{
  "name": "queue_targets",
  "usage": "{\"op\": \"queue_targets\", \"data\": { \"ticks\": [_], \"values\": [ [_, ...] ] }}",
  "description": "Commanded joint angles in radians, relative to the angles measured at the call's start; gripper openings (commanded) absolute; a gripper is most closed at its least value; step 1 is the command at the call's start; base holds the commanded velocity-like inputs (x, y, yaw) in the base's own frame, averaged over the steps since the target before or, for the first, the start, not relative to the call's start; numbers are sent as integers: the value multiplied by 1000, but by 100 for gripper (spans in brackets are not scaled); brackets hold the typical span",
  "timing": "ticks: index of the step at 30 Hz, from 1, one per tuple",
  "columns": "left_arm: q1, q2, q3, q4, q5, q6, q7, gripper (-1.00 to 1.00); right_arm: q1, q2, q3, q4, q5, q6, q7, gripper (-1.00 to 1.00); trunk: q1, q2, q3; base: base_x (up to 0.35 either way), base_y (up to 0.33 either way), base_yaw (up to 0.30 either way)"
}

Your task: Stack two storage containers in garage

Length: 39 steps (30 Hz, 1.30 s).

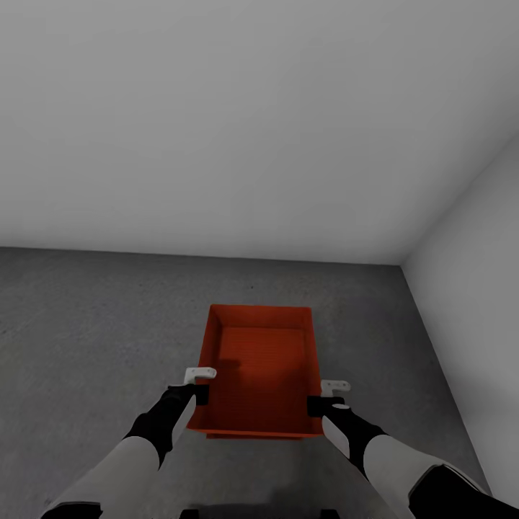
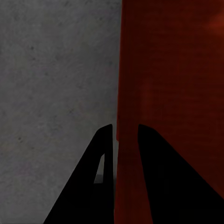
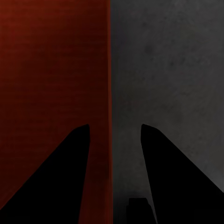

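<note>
Right now an orange-red storage container (image 1: 259, 371) sits between the two arms in the garage, open side up, its ribbed bottom showing. Whether it rests on the grey concrete floor (image 1: 94, 339) or hangs just above it cannot be told from the head view. Plain white walls (image 1: 252, 122) rise behind it and meet in a corner off to the right.

Over on the left, the left gripper (image 1: 200, 393) is at the container's left long wall, near the end closest to the robot. The left wrist view shows it up close: the left gripper (image 2: 125, 140) has its two dark fingers (image 2: 161, 177) straddling the thin edge of the wall, one on the concrete side, one on the red inner side, drawn close together and pinching that wall.

On the other side, the right gripper (image 1: 324, 405) is at the right long wall, again near the robot's end. From the right wrist view, the right gripper (image 3: 114, 128) also has a finger either side of the wall's edge, but these fingers (image 3: 56, 182) stand wide apart with clear gaps to the wall, so it is spread and not gripping.

Both forearms, white with black wrists, reach in from the bottom of the head view.
</note>
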State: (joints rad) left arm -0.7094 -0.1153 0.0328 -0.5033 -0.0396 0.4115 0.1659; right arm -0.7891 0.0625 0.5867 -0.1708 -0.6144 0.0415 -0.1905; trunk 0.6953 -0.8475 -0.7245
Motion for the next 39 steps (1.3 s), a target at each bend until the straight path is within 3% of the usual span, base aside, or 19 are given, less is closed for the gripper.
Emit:
{"op": "queue_targets", "data": {
  "ticks": [1, 14, 22, 27, 39],
  "values": [
    [1, 0, -19, 3, 37, 3, 1, -100, -2, -32, 12, -3, 13, 3, -75, -100, 0, -1, -1, 0, 0, 0],
    [1, -1, -19, 3, 37, 3, 1, -100, -1, -32, 12, -3, 13, 3, -75, -100, 50, -92, -42, 0, 0, 0],
    [1, 0, -19, 3, 36, 3, 1, -100, -2, -32, 12, -3, 13, 3, -75, -100, 50, -92, -42, 0, 0, 0],
    [1, -1, -19, 3, 37, 3, 1, -100, -1, -32, 12, -3, 13, 3, -75, -100, 69, -127, -57, 0, 0, 0],
    [1, 0, -19, 2, 37, 4, 1, -100, -1, -32, 12, -3, 13, 3, -75, -100, 69, -127, -57, 0, 0, 0]
  ]
}}
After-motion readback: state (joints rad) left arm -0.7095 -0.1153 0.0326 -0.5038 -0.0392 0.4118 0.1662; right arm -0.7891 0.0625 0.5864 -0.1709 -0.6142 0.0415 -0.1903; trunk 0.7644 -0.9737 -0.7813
